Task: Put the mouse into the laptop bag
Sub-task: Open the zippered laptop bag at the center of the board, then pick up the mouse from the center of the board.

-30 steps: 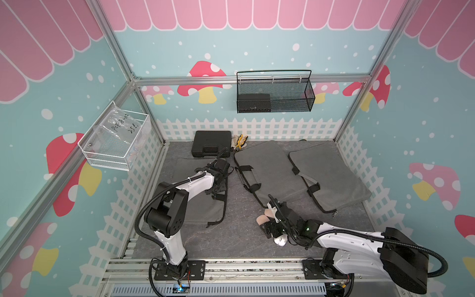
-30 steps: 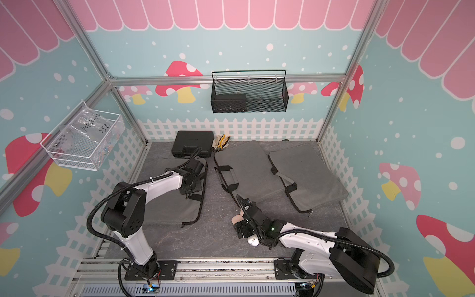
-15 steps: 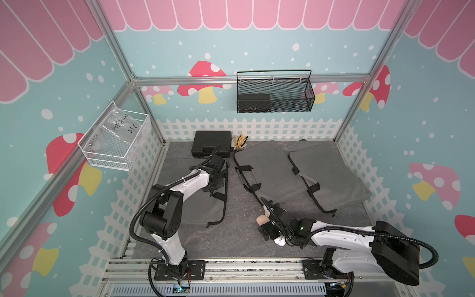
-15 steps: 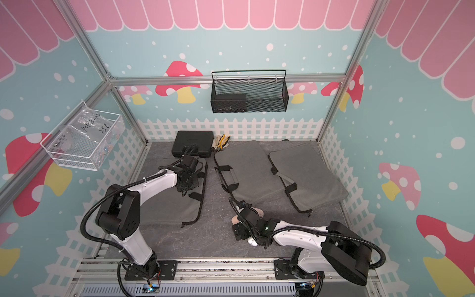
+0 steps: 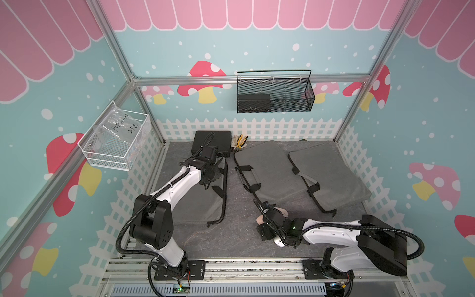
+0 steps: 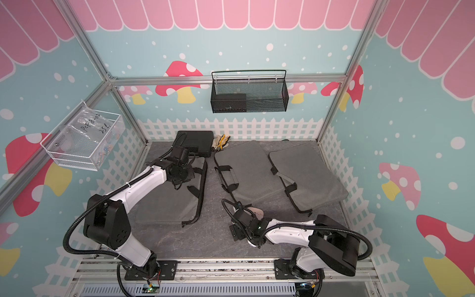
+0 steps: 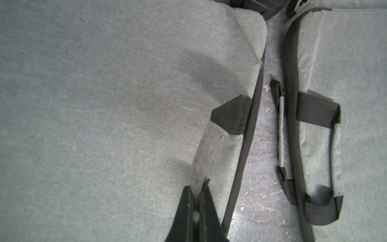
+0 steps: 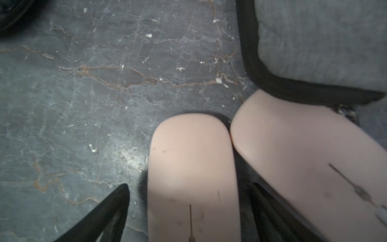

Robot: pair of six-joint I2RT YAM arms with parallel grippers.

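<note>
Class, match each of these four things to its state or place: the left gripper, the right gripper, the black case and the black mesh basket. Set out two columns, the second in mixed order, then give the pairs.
Things:
1. left gripper
2. right gripper
3. black case
4. black mesh basket

States or places:
A. hangs on the back wall
B. shut on a laptop bag handle
C. lies at the back of the table
D. open, astride a pink mouse

Pairs: 1-B; 2-D; 3-C; 4-A

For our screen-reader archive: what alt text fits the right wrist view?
A pink mouse sits between the right gripper's open black fingers on a dark cracked tabletop. A second pink mouse lies beside it, meeting a grey laptop bag's black-edged corner.
</note>
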